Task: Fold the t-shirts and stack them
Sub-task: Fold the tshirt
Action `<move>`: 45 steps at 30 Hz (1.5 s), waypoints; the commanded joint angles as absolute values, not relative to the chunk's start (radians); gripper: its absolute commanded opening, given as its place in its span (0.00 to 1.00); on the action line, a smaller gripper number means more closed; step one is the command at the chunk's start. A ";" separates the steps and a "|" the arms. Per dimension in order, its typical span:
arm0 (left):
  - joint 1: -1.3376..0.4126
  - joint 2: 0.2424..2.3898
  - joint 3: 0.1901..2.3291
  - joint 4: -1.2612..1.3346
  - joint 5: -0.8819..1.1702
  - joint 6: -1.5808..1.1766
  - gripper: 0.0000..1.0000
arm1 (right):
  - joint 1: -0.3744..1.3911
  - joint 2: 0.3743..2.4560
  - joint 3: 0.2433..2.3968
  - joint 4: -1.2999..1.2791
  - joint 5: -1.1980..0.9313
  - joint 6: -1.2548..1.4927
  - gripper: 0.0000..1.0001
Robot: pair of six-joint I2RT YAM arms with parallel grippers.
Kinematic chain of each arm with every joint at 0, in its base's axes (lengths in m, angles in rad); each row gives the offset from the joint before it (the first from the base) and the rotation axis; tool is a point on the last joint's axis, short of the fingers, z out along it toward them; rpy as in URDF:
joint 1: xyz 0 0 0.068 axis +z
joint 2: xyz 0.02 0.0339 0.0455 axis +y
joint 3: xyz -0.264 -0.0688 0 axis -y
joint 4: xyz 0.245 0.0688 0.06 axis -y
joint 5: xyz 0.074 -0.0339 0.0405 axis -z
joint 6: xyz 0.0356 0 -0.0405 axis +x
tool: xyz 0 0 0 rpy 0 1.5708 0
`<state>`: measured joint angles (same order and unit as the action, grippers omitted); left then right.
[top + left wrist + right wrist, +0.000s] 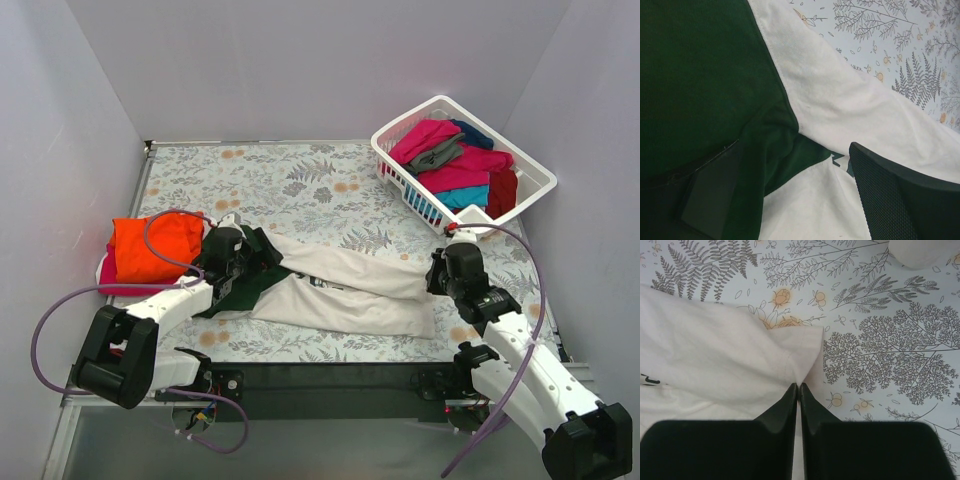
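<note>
Cream-white t-shirt (350, 285) lies flat on the worktop (300, 180), near-centre. Its long axis runs 9 to 4 o'clock, with the dark green sleeves at the 9 end and the hem at the 4 end. The body is bunched into two long lobes.

Left tool (232, 262) is on the green sleeve end. In the wrist view the left tool (795, 150) is released, fingers spread wide, with green and white cloth (840, 100) lying between them.

Right tool (437, 272) is at the hem end. In the wrist view the right tool (799, 386) is clenched on the hem corner of the shirt (715, 355), and the cloth puckers into the tips.

Orange t-shirt (150, 245) sits folded on a magenta t-shirt (125, 290) at 9 o'clock, just beside the sleeve end and near the left wall.

White slatted basket (420, 200) at 2 o'clock holds mixed shirts (455, 170), well apart from the hem.

Open room: a bare worktop band towards 12 o'clock. The shirt's near side lies close to the 6 o'clock edge.
</note>
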<state>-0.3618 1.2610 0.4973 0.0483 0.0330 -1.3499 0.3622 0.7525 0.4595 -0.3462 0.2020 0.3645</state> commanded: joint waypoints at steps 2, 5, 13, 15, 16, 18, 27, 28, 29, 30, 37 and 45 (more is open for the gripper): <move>-0.357 1.235 0.483 0.044 0.044 -1.342 0.81 | 0.361 0.767 0.532 -0.387 0.278 0.327 0.01; -0.356 1.242 0.476 0.052 0.052 -1.344 0.81 | 0.362 0.798 0.540 -0.385 0.284 0.325 0.01; -0.357 1.259 0.468 0.086 0.080 -1.359 0.80 | 0.360 0.805 0.581 -0.428 0.302 0.316 0.01; -0.360 1.279 0.474 0.081 0.058 -1.342 0.80 | 0.362 0.792 0.595 -0.459 0.302 0.314 0.01; -0.360 1.285 0.479 0.068 0.031 -1.339 0.80 | 0.362 0.785 0.603 -0.469 0.295 0.316 0.01; -0.360 1.296 0.479 0.057 0.012 -1.327 0.80 | 0.361 0.770 0.620 -0.495 0.279 0.318 0.01; -0.362 1.241 0.462 0.048 -0.009 -1.321 0.77 | 0.364 0.830 0.621 -0.500 0.079 0.285 0.02; -0.362 1.238 0.465 0.048 -0.005 -1.322 0.77 | 0.365 0.850 0.614 -0.477 0.040 0.288 0.05; -0.362 1.235 0.471 0.046 -0.002 -1.322 0.77 | 0.379 0.883 0.603 -0.459 0.008 0.294 0.09; -0.364 1.235 0.474 0.048 -0.002 -1.324 0.77 | 0.394 0.896 0.583 -0.440 -0.017 0.310 0.15; -0.403 1.252 0.528 0.028 -0.070 -1.282 0.77 | 0.525 0.936 0.580 -0.397 0.119 0.360 0.39; -0.508 1.367 0.626 -0.044 -0.238 -1.255 0.77 | 0.532 0.877 0.539 -0.451 0.221 0.391 0.47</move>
<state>-0.4816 1.3334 0.5789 -0.0036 -0.1455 -1.2789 0.5259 0.9070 0.5591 -0.4458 0.1547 0.3676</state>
